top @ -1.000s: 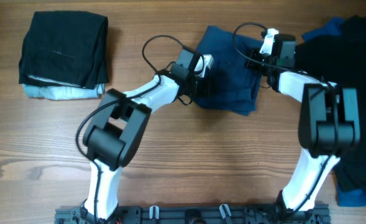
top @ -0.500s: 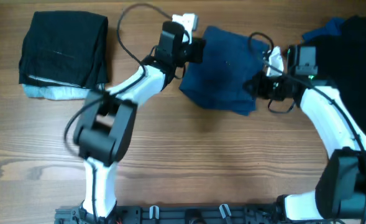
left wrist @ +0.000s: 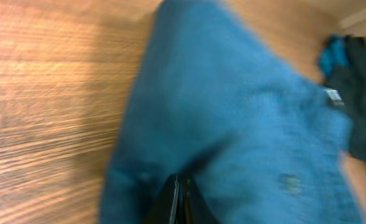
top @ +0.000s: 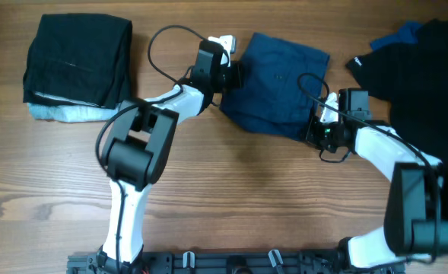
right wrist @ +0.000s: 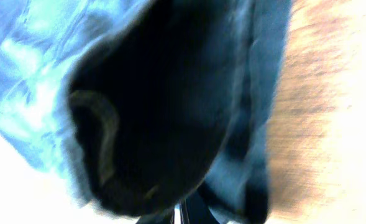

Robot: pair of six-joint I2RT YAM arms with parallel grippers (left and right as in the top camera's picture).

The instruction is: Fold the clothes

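Clothes sit across the wooden table (top: 231, 198). At the upper left of the overhead view a folded black garment (top: 75, 57) lies on top of a light blue garment (top: 64, 113), whose edge shows beneath it. Well apart from that stack, in the upper middle, the navy shorts (top: 281, 76) lie spread and somewhat rumpled, tilted down to the right. The left gripper (top: 236, 74) meets their left edge; in the left wrist view its fingers (left wrist: 172, 200) are pressed together with the blue cloth (left wrist: 232, 124) loose beneath their tips. The right gripper (top: 316, 135) sits at the shorts' lower right corner, its jaws closed and empty against the edge of the fabric (right wrist: 158, 112) that fills the blurred right wrist view. At the right edge a black garment (top: 429, 61) lies in a heap, with royal blue cloth (top: 408, 32) peeking out at its upper left.
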